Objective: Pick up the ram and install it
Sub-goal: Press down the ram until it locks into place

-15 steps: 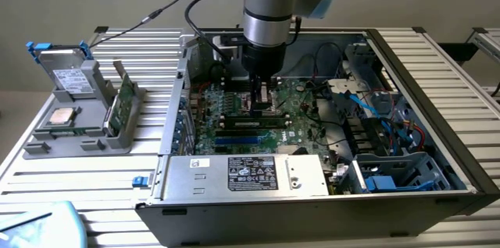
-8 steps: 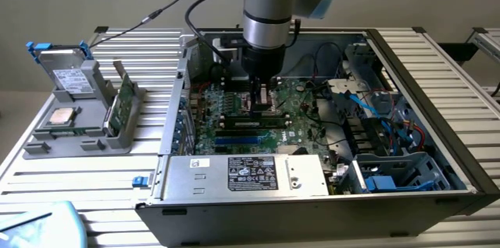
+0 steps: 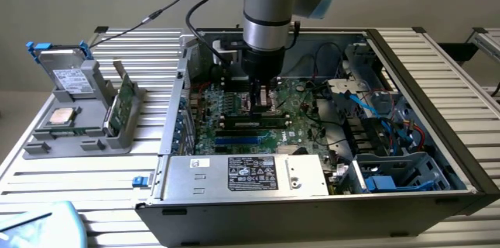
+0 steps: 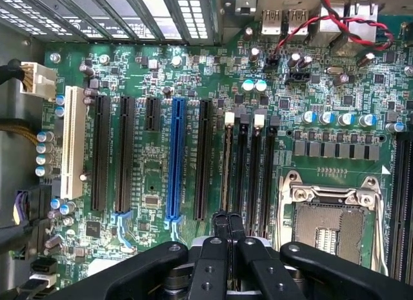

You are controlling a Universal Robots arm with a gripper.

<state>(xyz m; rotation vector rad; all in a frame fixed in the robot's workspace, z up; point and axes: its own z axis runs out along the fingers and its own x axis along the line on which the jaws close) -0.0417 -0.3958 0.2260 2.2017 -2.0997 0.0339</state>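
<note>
The gripper is fully closed over the motherboard, holding nothing visible. The ram, apparently seated in its slot, is judged light, rigid and fragile; grip its long edges.

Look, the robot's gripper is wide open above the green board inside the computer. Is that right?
Not quite. The gripper is shut, not wide open: the wrist view shows its fingers drawn close together. The rest is right: it is above the green board inside the computer.
</note>
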